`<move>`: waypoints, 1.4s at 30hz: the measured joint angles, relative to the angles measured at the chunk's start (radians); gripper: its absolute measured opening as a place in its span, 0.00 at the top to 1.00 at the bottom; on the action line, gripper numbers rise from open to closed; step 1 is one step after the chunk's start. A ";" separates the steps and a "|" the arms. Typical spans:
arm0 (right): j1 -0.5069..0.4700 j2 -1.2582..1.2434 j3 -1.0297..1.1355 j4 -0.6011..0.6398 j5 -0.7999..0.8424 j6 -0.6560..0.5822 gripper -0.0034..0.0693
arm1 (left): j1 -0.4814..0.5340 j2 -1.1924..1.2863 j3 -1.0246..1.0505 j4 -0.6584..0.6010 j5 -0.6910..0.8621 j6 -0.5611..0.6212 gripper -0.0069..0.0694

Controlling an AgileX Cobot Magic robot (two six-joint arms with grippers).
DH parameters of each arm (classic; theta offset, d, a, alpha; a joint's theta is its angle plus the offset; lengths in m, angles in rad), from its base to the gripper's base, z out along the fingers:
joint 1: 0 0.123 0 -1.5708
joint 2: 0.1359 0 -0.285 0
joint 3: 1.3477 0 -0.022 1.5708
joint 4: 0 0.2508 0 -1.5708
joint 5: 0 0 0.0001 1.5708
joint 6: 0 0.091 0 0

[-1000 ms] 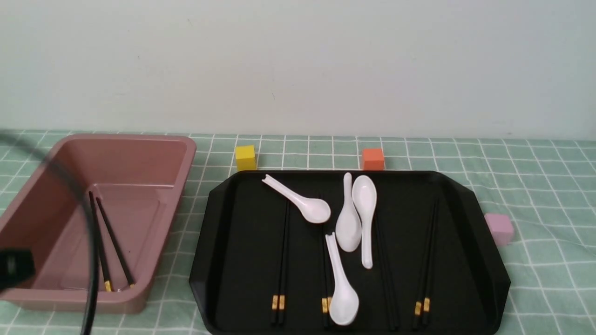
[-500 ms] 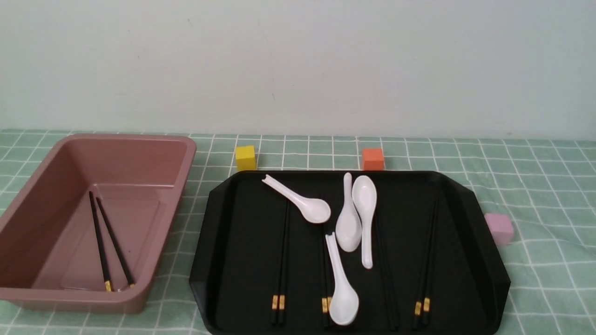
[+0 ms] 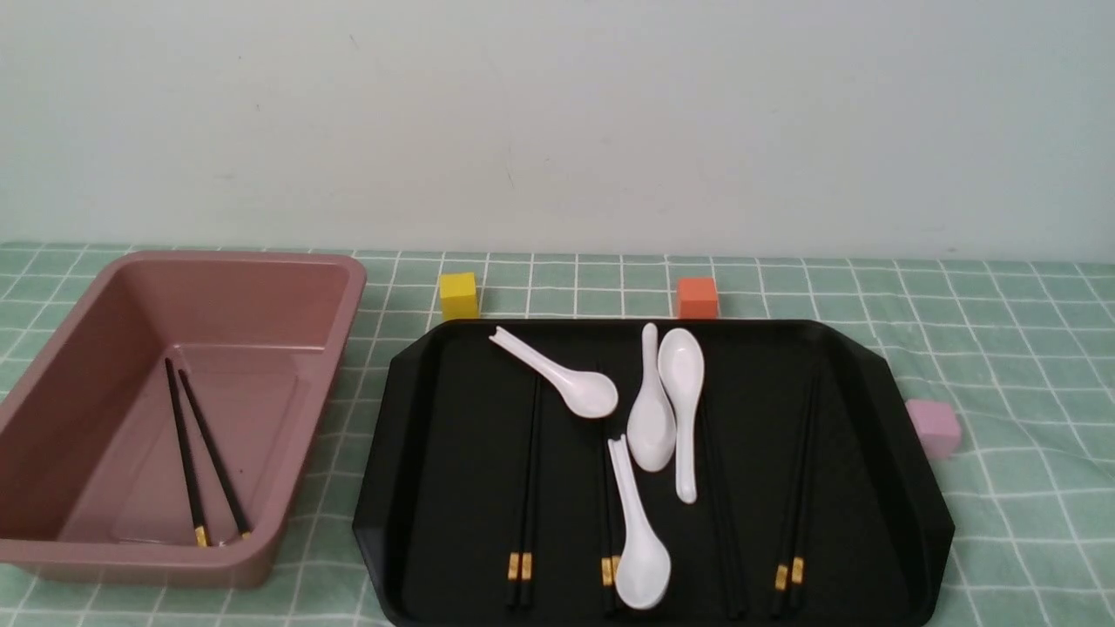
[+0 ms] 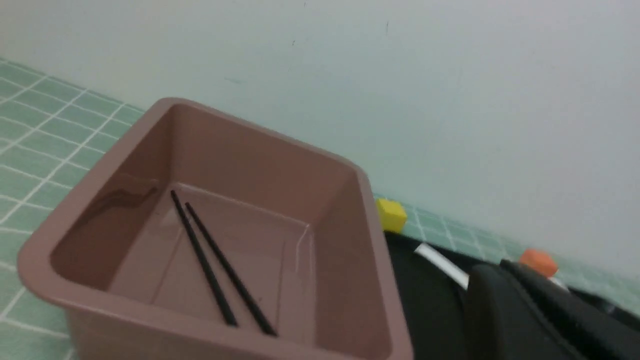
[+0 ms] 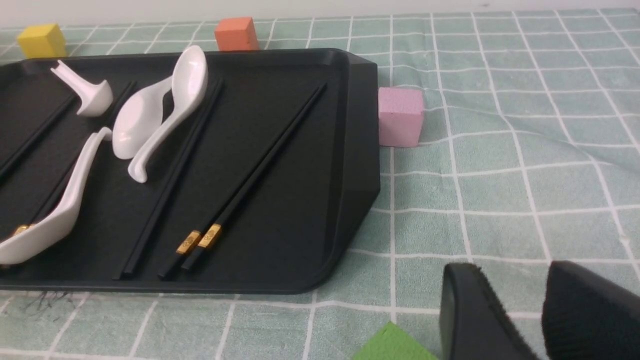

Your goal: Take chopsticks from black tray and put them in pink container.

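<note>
One pair of chopsticks is seen lying on the floor of the pink container at the left of the front view, gold bands toward the lower edge of the frame, tips spread slightly apart. That part of the task is judged done.

On the black tray, filling the centre and right of the frame, more chopsticks are left: a pair at lower centre-left, a pair at the right, a pair partly hidden under a white soup spoon, and what looks like one more dark pair between the spoons and the right pair, its bands not visible. Four spoons are scattered among them, so the covered pair is judged the most awkward to lift.

No arm is seen in the front view. The left claw is shown only as a dark blurred mass at the lower right of the left wrist view, but it is clenched. The right claw is seen at the lower right of the right wrist view, above the checked cloth on the desk, its two fingers parted with nothing between them
</note>
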 joint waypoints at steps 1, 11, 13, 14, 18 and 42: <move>0.000 0.000 0.000 0.000 0.000 0.000 0.62 | 0.000 -0.003 0.011 0.038 0.027 -0.012 0.92; 0.000 0.000 0.000 0.000 0.000 0.000 0.62 | -0.071 -0.006 0.088 0.368 0.108 -0.251 0.92; 0.000 0.000 0.000 0.000 0.000 0.000 0.62 | -0.114 -0.006 0.090 0.426 0.118 -0.310 0.92; 0.000 0.000 0.000 0.000 0.000 0.000 0.62 | -0.138 -0.006 0.089 0.449 0.125 -0.332 0.92; 0.000 0.000 0.000 0.000 0.000 0.000 0.62 | -0.165 -0.006 0.103 0.487 0.138 -0.365 0.91; 0.000 0.000 0.000 0.000 0.000 0.000 0.62 | -0.166 -0.006 0.116 0.480 0.111 -0.372 0.88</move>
